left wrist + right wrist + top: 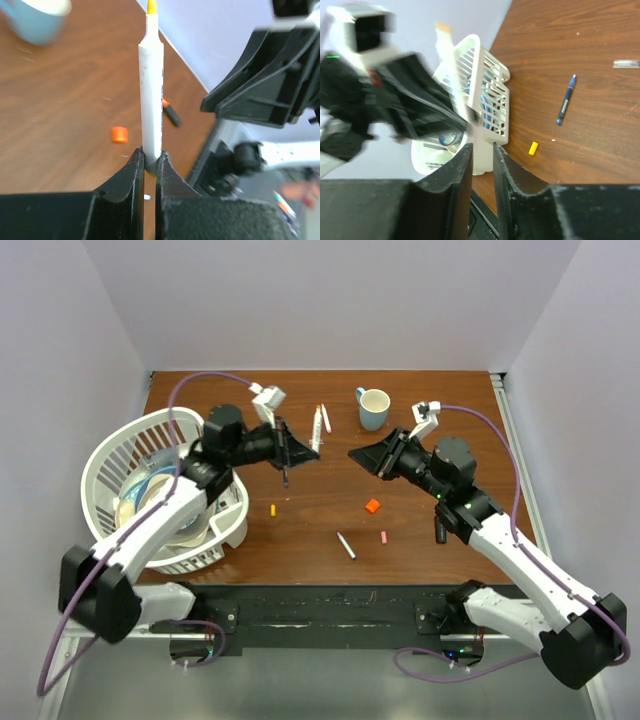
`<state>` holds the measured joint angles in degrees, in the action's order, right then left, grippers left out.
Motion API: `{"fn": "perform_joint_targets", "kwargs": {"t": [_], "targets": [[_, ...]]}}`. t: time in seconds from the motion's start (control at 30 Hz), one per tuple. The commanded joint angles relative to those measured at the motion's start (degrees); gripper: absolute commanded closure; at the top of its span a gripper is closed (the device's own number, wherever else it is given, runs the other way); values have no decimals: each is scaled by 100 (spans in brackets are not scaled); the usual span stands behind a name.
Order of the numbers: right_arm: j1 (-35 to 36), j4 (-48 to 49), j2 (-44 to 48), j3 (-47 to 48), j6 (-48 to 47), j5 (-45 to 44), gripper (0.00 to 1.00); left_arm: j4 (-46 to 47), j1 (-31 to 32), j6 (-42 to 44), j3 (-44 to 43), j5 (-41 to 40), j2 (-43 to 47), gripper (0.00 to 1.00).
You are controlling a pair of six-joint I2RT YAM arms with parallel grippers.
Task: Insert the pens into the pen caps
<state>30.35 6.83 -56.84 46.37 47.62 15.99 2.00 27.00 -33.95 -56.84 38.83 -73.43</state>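
Pinching a white pen [151, 100] tight between the left fingers [129, 175], right at its base, yellow tip up toward the top edge of the left wrist view. Holding it in the air over the middle of the table [300, 390], nose to nose with the right fingers [455, 175] but not touching. On that side, parted just a crack, with nothing visible in the gap. Looking straight at the same pen, badly blurred, in the upper left of the right wrist view.

Down on the wood, lying loose: an orange cap [372, 506] just right of centre, a pink cap [383, 537] a little below it, and a yellow-orange cap [273, 509] off to the left, near the white basket [110, 455]. Toward the bottom, between those caps, a grey pen [346, 546] lying aslant. Just below the left fingers in the top view, a dark blue pen [566, 100] flat on the table. Beyond the held pen in the left wrist view, right of the orange cap, a black highlighter [171, 113] with its orange end showing. Higher up, one more white pen, left of a pale blue mug [373, 408]. Stacked inside the basket, dishes [150, 495].
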Motion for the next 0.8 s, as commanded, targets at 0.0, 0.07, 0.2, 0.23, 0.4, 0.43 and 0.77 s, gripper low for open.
{"fn": "perform_joint_targets", "kwargs": {"t": [0.0, 0.07, 0.2, 0.23, 0.4, 0.43, 0.77], "targets": [[163, -339, -555, 232, -138, -244, 69, -1505, -301, 1030, -477, -1358, 1075, 100], [357, -612, -1038, 460, -156, -525, 66, -1807, -318, 1399, -478, -1867, 1504, 100], [1015, -1034, -2004, 899, 1, -1237, 62, -2308, -327, 1716, -214, -2476, 2235, 100], [1130, -1148, -2224, 1109, 28, -1482, 61, -2344, -327, 1795, -48, -2546, 2393, 100], [1894, -1693, -3822, 2094, 107, -1853, 60, -2537, -327, 2059, 471, -3099, 3413, 100], [1974, -1833, -4043, 2417, 108, -1897, 60, -2520, -327, 2086, 655, -3214, 3545, 100], [2537, -2616, -5522, 3747, -33, -2556, 60, -2221, -310, 1945, 1570, -4233, 5214, 100]]}}
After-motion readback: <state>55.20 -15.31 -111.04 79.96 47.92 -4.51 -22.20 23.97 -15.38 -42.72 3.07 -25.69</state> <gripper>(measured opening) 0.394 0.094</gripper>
